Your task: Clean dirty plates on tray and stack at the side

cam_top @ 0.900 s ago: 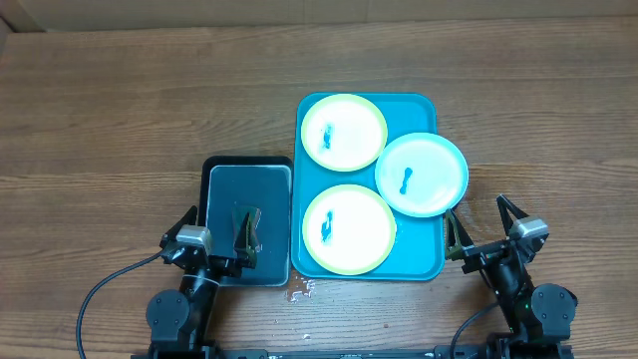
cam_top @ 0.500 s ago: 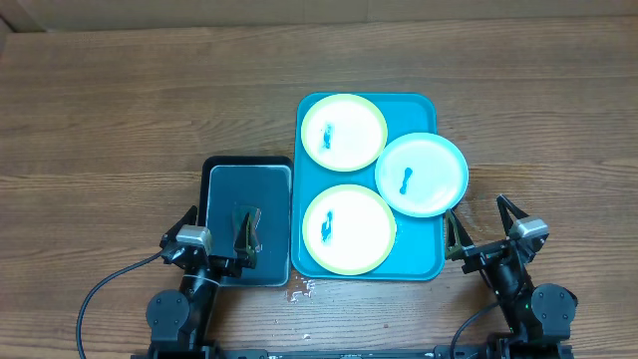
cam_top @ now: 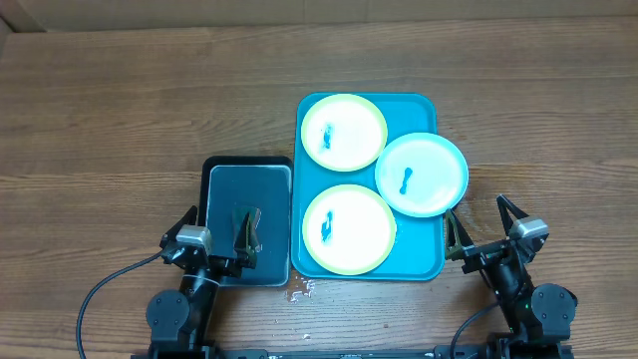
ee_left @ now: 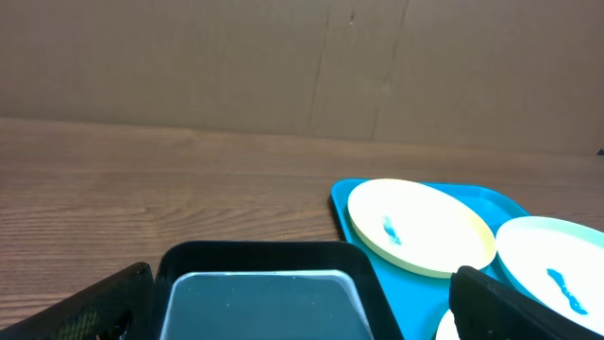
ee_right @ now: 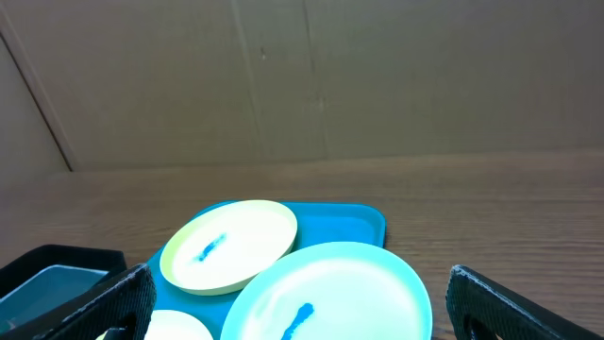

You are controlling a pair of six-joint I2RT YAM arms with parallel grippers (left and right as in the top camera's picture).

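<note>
The turquoise tray lies at the table's centre right and holds three plates with blue smears. A yellow-green plate is at its far end and another at its near end. A light-blue plate overhangs the right rim. My left gripper stands open at the near left, its fingers high above a black tray. My right gripper is open just off the tray's near right corner, empty. The right wrist view faces the light-blue plate; the left wrist view looks over the black tray.
The black tray, grey-blue inside, touches the turquoise tray's left side. A small wet patch marks the wood at their near corners. Brown cardboard walls the far side. Bare wood stretches left, far and right of the trays.
</note>
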